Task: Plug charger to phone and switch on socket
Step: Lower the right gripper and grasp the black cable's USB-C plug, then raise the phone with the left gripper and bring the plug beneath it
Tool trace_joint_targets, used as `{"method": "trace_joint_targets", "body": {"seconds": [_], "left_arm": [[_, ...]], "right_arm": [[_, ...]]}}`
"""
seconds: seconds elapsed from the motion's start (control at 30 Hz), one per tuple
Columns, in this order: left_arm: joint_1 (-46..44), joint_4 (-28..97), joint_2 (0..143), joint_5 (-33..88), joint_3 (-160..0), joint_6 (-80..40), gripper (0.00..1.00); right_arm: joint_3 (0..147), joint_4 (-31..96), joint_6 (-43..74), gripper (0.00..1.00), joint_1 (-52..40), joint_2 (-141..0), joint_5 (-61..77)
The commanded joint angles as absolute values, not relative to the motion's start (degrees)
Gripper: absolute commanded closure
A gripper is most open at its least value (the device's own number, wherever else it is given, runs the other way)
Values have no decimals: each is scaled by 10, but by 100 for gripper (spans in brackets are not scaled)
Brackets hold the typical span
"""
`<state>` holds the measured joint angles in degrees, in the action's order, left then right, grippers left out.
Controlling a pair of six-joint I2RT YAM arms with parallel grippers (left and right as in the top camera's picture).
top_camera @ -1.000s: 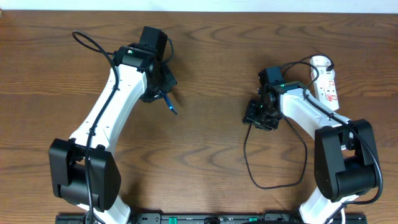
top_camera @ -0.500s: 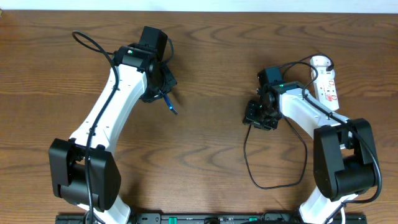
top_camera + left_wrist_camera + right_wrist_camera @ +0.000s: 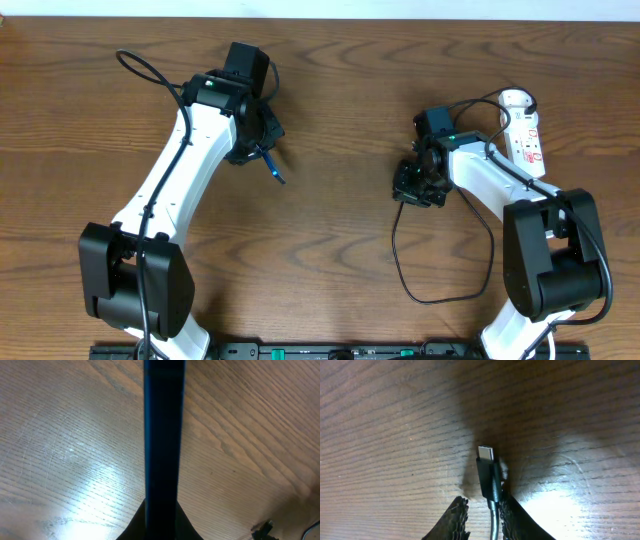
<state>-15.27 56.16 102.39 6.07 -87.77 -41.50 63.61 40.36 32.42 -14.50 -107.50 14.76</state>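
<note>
My left gripper point(image 3: 258, 143) is shut on the phone point(image 3: 272, 165) and holds it edge-on above the table. In the left wrist view the phone point(image 3: 164, 435) is a dark blue vertical bar rising from the jaws point(image 3: 164, 522). My right gripper point(image 3: 413, 187) is closing on the charger point(image 3: 400, 255), a thin black cable that loops down toward the front. In the right wrist view its connector tip point(image 3: 487, 472) sticks out past the fingers point(image 3: 485, 512), just above the wood. The socket point(image 3: 526, 138), a white power strip, lies at the far right behind the right arm.
A thin black cable curls at the socket's far end point(image 3: 515, 98). The charger's loop reaches near the front edge point(image 3: 430, 298). A dark wood table point(image 3: 340, 90) lies between the two arms. My right gripper shows small at the bottom right of the left wrist view point(image 3: 262, 531).
My right gripper has closed further on the charger. The left arm and the phone have not moved.
</note>
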Motion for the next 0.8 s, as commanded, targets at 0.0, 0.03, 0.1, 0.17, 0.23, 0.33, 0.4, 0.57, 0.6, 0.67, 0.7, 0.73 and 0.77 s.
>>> {"method": "trace_joint_targets", "body": {"seconds": [0.0,0.03,0.1,0.17,0.23,0.33,0.4,0.57,0.6,0.67,0.7,0.73,0.77], "left_arm": [[-152,561,1023,60,-883,-408,93],[-152,561,1023,60,-883,-408,93],[-152,561,1023,60,-883,-408,93],[-152,560,1023,60,-883,-408,93],[-152,559,1023,60,-883,-408,93],[-152,556,1023,68,-883,-408,93],[-152,550,1023,91,-883,-407,93],[-152,509,1021,184,-883,-405,93],[-152,494,1021,204,-883,-401,93],[-152,463,1021,251,-883,-387,93],[-152,446,1021,279,-883,-380,93],[-152,427,1021,308,-883,-373,93],[-152,407,1021,339,-883,-366,93]], "right_arm": [[629,402,321,80,-149,-1098,140],[629,400,321,81,-149,-1098,140],[629,398,321,84,-149,-1098,140],[629,398,321,88,-149,-1098,140],[629,398,321,93,-149,-1098,140],[629,398,312,95,-145,-1098,147],[630,396,294,99,-139,-1097,170],[631,394,269,99,-118,-1091,243],[632,394,259,99,-113,-1088,261],[632,395,251,99,-102,-1079,293],[632,397,248,99,-96,-1072,308],[632,397,239,99,-92,-1065,325],[632,397,227,99,-87,-1057,346]]}}
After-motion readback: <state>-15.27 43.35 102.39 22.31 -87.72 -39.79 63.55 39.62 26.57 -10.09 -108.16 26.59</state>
